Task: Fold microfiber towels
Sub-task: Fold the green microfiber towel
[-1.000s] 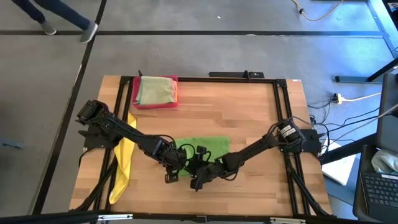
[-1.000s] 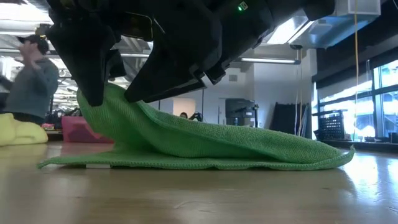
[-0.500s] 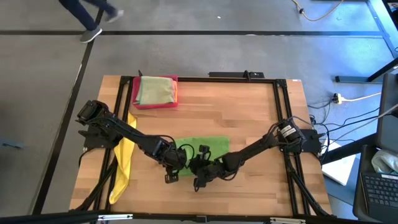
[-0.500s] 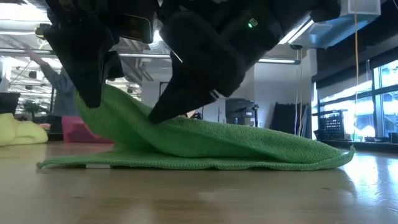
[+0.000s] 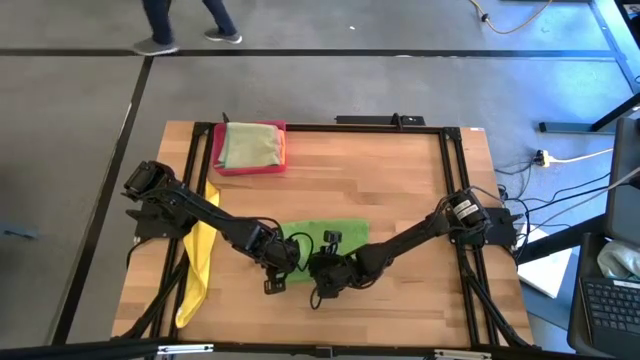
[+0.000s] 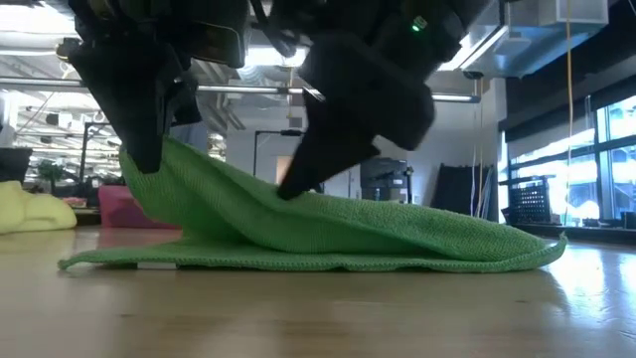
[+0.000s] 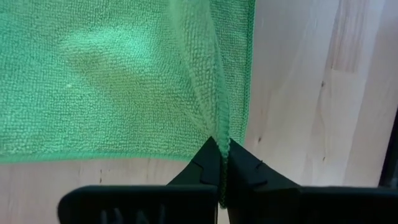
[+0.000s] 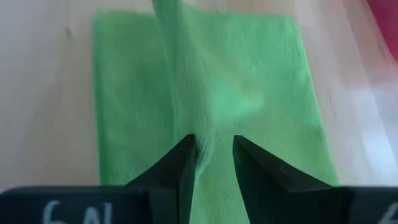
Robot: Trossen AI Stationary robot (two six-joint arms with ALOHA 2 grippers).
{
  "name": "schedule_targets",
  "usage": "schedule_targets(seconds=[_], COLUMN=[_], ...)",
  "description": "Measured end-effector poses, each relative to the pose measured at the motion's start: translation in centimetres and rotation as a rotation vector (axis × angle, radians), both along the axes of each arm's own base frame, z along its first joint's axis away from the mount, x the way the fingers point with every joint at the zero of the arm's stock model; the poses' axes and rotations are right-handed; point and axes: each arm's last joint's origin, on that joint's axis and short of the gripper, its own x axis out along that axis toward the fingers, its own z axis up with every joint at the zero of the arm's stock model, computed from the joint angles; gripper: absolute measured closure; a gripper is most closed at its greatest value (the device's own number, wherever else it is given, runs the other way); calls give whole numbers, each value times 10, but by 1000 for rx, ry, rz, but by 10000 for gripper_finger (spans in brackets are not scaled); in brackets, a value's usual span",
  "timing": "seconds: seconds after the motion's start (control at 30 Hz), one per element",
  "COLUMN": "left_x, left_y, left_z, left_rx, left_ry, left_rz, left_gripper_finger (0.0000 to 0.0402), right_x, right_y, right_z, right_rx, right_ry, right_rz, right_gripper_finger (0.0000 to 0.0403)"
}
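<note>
Low view first: nearest the table's front edge, the bright green microfiber towel (image 6: 328, 234) lies on the light wooden table (image 6: 318, 313), its lower layer flat and its upper layer pulled up into a slope toward the picture's left. At the top of that slope the left gripper (image 7: 222, 163) points steeply down with its two dark fingers pressed together on the towel's hemmed edge, as the left wrist view shows. Just beside it the right gripper (image 8: 212, 155) also tips downward, its fingers narrowly parted with a ridge of green cloth loose at their tips. From above, both dark arms reach inward from the table's sides and meet over the towel, elbows bent low. Farther left, a yellow microfiber towel (image 5: 199, 262) hangs along the table edge. At the far side, a pale olive-green folded towel (image 5: 250, 145) rests in the pink-red rectangular tray (image 5: 217, 150).
</note>
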Motion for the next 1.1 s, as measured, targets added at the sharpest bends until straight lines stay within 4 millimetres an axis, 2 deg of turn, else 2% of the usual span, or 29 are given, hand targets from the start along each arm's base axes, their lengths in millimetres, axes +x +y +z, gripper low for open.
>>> schedule_targets(seconds=[0.17,0.3,0.43,0.57,0.73,0.8,1.1], left_x=[0,0,0,0,1,1,1], left_y=[0,0,0,0,0,0,0], left_z=[0,0,0,0,0,0,0], left_rx=[7,6,6,6,2,1,6], left_ry=[2,1,1,1,-9,-9,-12], left_rz=[-8,-11,-13,-14,-12,-12,-34], left_gripper_finger=[402,402,402,402,402,402,402], right_x=[-3,-3,-7,-12,-20,-21,-15], right_y=[0,13,28,35,30,26,19], right_z=[8,24,29,25,-3,-7,-7], right_rx=[38,114,204,261,221,212,187], right_ry=[58,-2,-13,-25,2,-12,-48], right_rz=[-92,-127,-141,-187,-221,-243,-245], right_gripper_finger=[292,292,292,292,292,292,292])
